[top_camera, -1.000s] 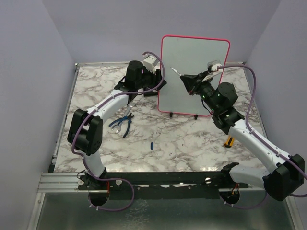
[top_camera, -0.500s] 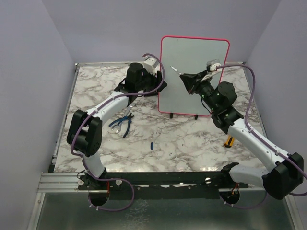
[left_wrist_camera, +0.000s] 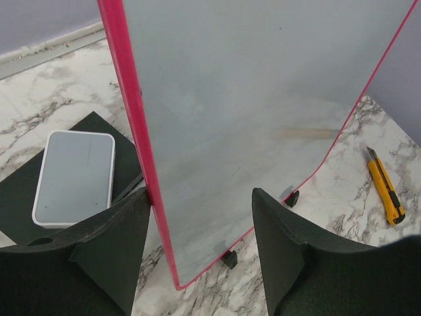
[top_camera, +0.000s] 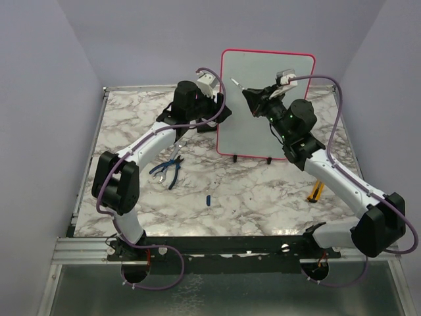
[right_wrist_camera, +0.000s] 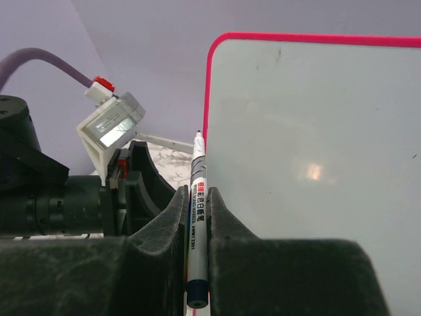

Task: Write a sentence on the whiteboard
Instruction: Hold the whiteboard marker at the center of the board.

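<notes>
The whiteboard [top_camera: 266, 112] stands upright at the back of the table, with a pink-red frame and a blank pale surface [right_wrist_camera: 316, 145]. No sentence is in view on it. My left gripper [top_camera: 221, 113] is at the board's left edge. In the left wrist view its jaws [left_wrist_camera: 200, 197] stand open astride the red frame [left_wrist_camera: 135, 125], the left finger close against it. My right gripper [top_camera: 254, 100] is raised in front of the board's upper left. It is shut on a white marker [right_wrist_camera: 197, 161], whose tip points up beside the frame's top-left corner.
A white-and-grey eraser block [left_wrist_camera: 74, 176] lies on a black pad left of the board. Blue-handled pliers [top_camera: 168, 171] and a small blue cap [top_camera: 208, 199] lie mid-table. A yellow utility knife [top_camera: 316, 192] lies right of the board's black feet [left_wrist_camera: 228, 258].
My right arm has swung the marker up and left, towards the board's top-left corner. My left gripper's jaws have widened at the board's left edge.
</notes>
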Motion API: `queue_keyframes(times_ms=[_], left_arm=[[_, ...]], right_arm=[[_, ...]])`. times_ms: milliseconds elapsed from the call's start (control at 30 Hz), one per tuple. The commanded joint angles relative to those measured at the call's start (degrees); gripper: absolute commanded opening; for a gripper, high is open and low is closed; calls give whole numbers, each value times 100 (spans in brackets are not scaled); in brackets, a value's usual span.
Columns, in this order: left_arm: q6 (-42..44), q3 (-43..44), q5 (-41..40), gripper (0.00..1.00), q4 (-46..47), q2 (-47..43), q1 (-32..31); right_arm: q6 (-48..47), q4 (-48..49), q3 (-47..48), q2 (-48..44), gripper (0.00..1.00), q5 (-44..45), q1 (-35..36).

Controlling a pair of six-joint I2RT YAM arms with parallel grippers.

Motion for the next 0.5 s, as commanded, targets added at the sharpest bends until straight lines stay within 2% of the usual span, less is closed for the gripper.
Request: queue_keyframes(times_ms=[0,200,467], left_arm=[[-38,477,-6,63,112,64,10],[-53,597,3,58,108,151,15],[-15,475,11,57,113,127,48]], right_arm=[[-196,163,333,255,1,340,-19],[-278,241,516,540,1,459,-21],[-328,407,533,685,1,624,-21]])
